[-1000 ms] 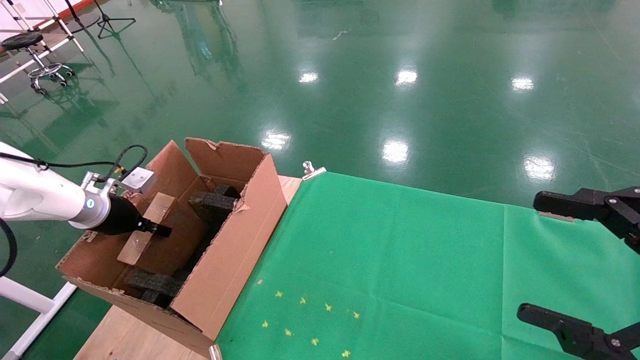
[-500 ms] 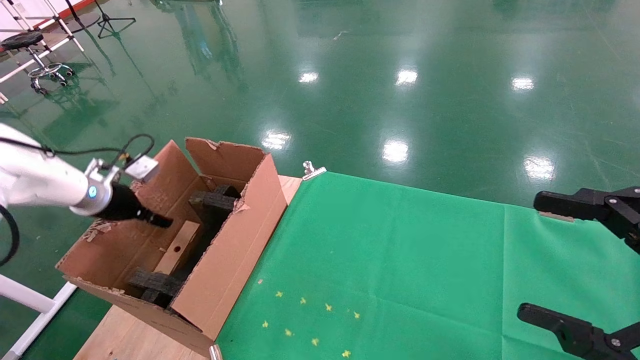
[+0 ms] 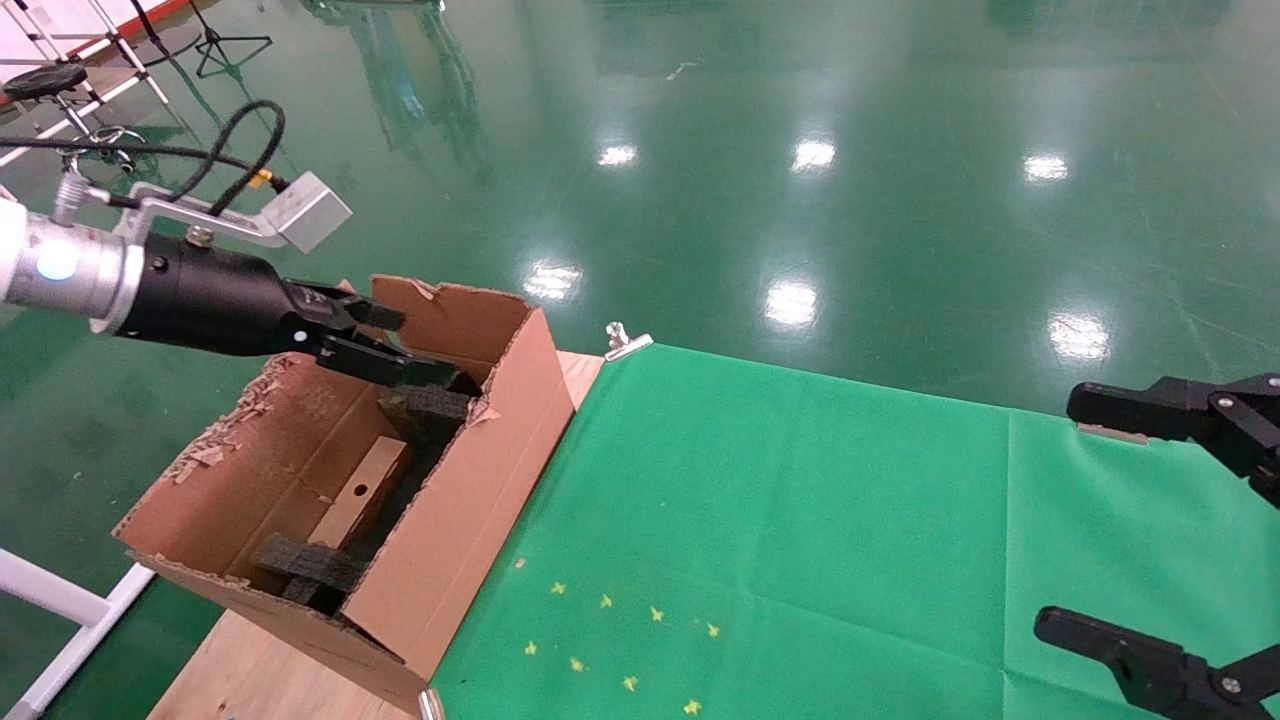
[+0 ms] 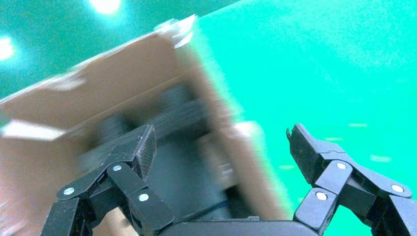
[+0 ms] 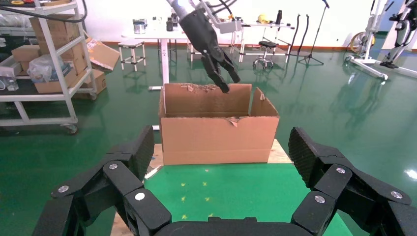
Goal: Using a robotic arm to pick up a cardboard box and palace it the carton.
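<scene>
The small cardboard box (image 3: 360,492) with a round hole lies inside the carton (image 3: 470,500), leaning between the black foam blocks (image 3: 430,410). The robotic arm (image 3: 60,265) on the left holds my left gripper (image 3: 420,348) open and empty above the carton's far end, clear of the box. In the left wrist view the left gripper (image 4: 221,135) has its jaws wide apart, with the blurred carton (image 4: 123,103) below. My right gripper (image 3: 1075,515) is open and empty at the right edge of the table. In the right wrist view the right gripper (image 5: 221,135) faces the carton (image 5: 196,142).
A green cloth (image 3: 800,520) covers the table to the right of the carton, held by a metal clip (image 3: 625,342). Bare wood (image 3: 250,670) shows at the table's near left corner. A stool (image 3: 60,100) and racks (image 5: 44,59) stand on the green floor.
My left gripper let go of the cardboard box, which dropped into the carton between the foam blocks. The arm then rose up and out above the carton's far end.
</scene>
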Robot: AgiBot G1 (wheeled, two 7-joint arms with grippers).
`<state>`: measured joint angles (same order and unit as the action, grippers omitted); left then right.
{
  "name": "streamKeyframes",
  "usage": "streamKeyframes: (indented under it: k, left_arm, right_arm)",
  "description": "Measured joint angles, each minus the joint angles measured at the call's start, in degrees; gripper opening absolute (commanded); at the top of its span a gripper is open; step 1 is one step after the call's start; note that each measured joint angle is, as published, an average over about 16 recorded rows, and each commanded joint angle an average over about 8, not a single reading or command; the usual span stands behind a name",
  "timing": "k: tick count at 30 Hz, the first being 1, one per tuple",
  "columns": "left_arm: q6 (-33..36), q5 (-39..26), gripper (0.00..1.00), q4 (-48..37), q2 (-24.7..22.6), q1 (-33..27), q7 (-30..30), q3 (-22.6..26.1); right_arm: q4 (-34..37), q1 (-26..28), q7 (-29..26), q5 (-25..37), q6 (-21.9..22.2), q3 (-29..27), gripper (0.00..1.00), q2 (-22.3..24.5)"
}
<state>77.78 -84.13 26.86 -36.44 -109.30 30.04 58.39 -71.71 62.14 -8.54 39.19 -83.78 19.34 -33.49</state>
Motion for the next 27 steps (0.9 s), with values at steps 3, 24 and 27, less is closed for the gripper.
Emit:
streamKeyframes:
  k: [3, 24, 27]
  left_arm:
    - [3.71, 2.45, 1.0, 4.15, 2.14, -0.38, 0.09, -1.17]
    - [4.13, 3.61, 1.0, 6.0, 3.01, -0.07, 0.25, -1.71]
    - [3.88, 3.48, 1.0, 5.73, 2.87, -0.08, 0.2, -1.66]
  right_arm:
    - [0.0, 0.0, 0.0, 0.0, 0.0, 0.0, 1.0, 0.0]
    - [0.01, -0.01, 0.0, -0.01, 0.01, 0.0, 1.0, 0.01]
    - [0.01, -0.01, 0.0, -0.01, 0.01, 0.0, 1.0, 0.01]
